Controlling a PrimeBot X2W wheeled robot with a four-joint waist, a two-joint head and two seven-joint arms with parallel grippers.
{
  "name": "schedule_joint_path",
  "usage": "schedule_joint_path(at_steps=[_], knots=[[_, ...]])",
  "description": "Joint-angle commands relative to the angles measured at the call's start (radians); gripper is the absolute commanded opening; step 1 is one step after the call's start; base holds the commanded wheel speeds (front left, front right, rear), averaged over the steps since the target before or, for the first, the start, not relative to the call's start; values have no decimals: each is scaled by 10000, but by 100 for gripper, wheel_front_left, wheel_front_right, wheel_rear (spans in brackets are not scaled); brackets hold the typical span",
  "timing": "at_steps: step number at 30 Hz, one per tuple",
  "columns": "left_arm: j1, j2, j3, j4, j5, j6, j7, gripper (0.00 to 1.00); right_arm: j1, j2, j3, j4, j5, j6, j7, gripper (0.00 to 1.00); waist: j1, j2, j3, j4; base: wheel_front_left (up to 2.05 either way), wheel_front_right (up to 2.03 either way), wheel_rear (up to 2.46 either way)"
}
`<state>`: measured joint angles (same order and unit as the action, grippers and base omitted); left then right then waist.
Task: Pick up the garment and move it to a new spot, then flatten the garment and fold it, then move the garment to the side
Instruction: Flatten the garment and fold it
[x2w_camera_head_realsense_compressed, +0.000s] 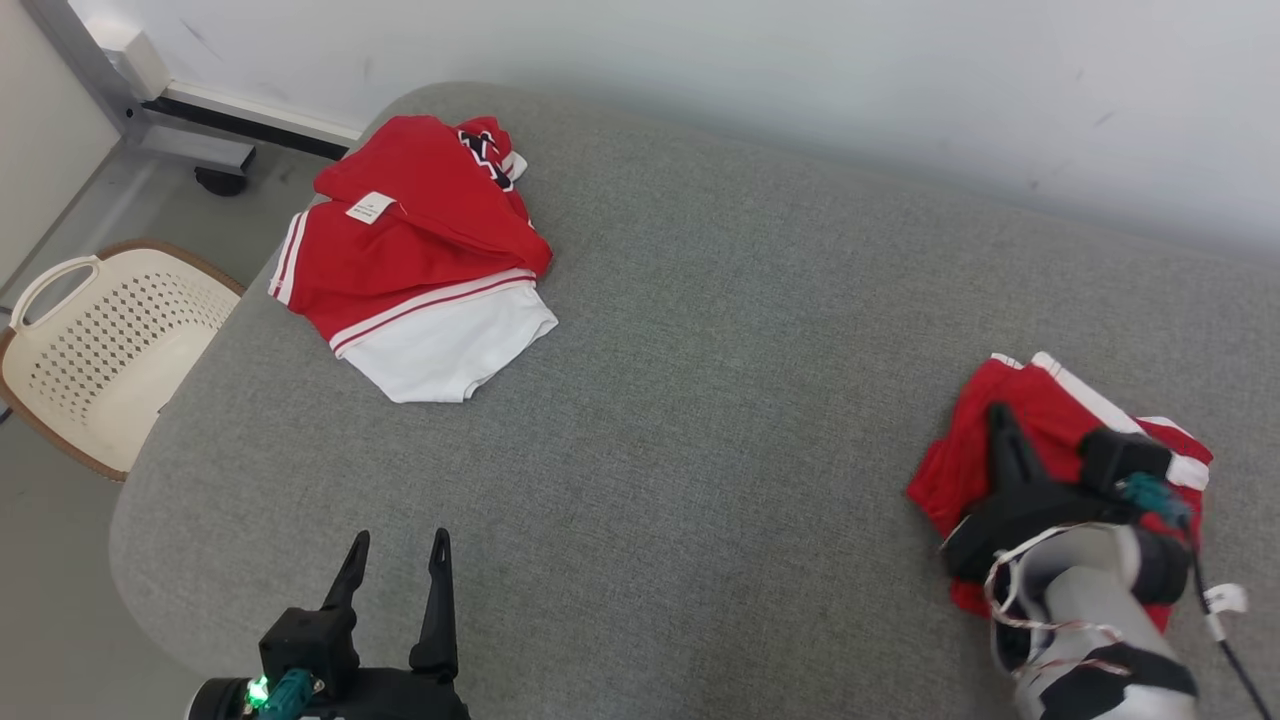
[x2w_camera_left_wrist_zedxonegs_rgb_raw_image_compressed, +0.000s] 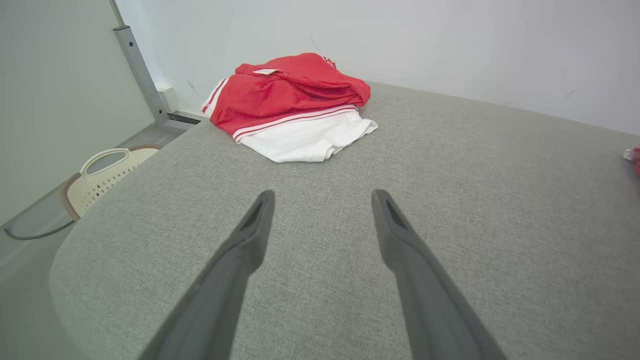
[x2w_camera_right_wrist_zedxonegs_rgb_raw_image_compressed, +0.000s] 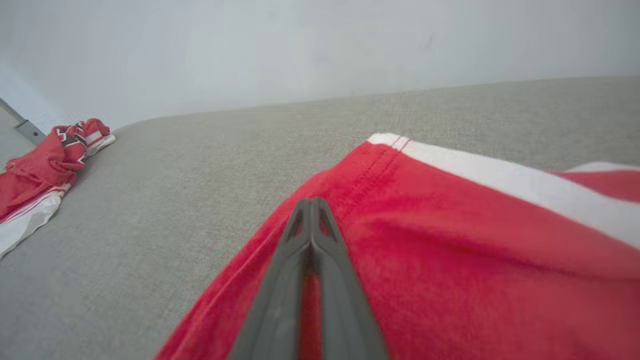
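A red garment (x2w_camera_head_realsense_compressed: 945, 480) with white stripes lies bunched near the right edge of the grey padded surface (x2w_camera_head_realsense_compressed: 700, 400). My right gripper (x2w_camera_head_realsense_compressed: 1000, 415) is shut, its fingers pressed together and lying over the red cloth (x2w_camera_right_wrist_zedxonegs_rgb_raw_image_compressed: 450, 240); in the right wrist view the right gripper (x2w_camera_right_wrist_zedxonegs_rgb_raw_image_compressed: 311, 201) has its tips near the garment's hem, with no cloth visibly pinched between them. My left gripper (x2w_camera_head_realsense_compressed: 400, 540) stands open over bare surface at the near left, holding nothing; the left wrist view has the left gripper (x2w_camera_left_wrist_zedxonegs_rgb_raw_image_compressed: 324, 195) spread wide.
A pile of red and white clothes (x2w_camera_head_realsense_compressed: 420, 230) sits at the far left corner, seen too as the pile (x2w_camera_left_wrist_zedxonegs_rgb_raw_image_compressed: 285, 95) and the pile (x2w_camera_right_wrist_zedxonegs_rgb_raw_image_compressed: 40, 170). A cream perforated basket (x2w_camera_head_realsense_compressed: 110, 340) stands on the floor to the left. A white wall backs the surface.
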<state>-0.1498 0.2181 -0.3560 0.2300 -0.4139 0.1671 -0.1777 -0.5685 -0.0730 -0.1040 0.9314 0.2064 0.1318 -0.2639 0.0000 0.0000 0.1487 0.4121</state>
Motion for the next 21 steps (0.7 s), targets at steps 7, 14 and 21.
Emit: schedule_joint_path(at_steps=[7, 14, 21], knots=[[-188, -23, -60, 43, -53, 32, -70, 100, 572, 226, 1482, -136, 824, -17, -5, 0, 0, 0, -78, -87, 0, 0, 0], [45, 150, 45, 79, -101, 131, -94, 100, 598, 216, 2422, -817, 1770, -17, -6, 0, 0, 0, -372, -433, 0, 0, 0], [481, 453, 308, -73, -178, 347, -195, 100, 1059, -295, 2202, -2093, 1596, -17, -4, 100, 0, 0, -881, -1276, 0, 0, 0]])
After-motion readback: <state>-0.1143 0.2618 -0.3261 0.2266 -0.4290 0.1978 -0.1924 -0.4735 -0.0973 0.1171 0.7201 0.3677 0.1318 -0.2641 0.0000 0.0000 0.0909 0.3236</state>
